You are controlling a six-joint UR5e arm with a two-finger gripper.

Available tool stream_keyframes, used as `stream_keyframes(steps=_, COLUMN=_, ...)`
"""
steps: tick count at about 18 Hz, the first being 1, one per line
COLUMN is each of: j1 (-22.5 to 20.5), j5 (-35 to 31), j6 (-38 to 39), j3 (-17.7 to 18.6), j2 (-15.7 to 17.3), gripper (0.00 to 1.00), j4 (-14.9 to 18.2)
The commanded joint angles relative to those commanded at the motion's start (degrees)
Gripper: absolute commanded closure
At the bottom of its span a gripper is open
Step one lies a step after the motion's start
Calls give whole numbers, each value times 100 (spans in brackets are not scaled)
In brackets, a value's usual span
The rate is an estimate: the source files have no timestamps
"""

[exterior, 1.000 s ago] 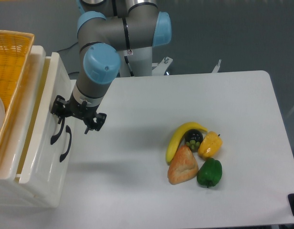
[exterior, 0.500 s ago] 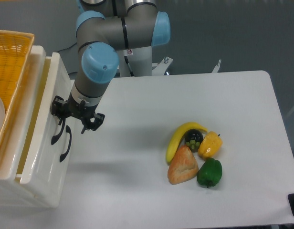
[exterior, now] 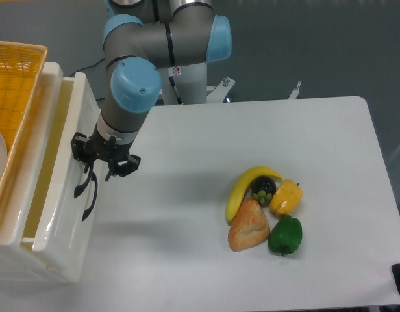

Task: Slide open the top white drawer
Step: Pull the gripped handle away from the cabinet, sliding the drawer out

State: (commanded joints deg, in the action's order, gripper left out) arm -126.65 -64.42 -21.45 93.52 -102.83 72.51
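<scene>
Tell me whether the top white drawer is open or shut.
Partly open: the glossy cream-white plastic top drawer juts past the cabinet front, a gap showing its inside. The end effector is at its black handle.

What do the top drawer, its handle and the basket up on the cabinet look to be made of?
The top drawer looks like glossy cream-white plastic: smooth walls with soft highlights. Its handle seems black plastic, though painted metal is possible; it is a thin dark arch. The basket looks woven, orange-yellow, wicker or plastic weave; a criss-cross pattern shows.
</scene>
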Motion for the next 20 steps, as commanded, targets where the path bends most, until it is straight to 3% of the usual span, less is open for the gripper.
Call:
stream_keyframes(steps=10, j1=-9, j5=0, j6=9, j3=0, j2=35, gripper=75, j4=9)
stream_keyframes(steps=20, j1=-61, j5=9, j6=70, j3=-17, j2=35, gripper=80, j4=0)
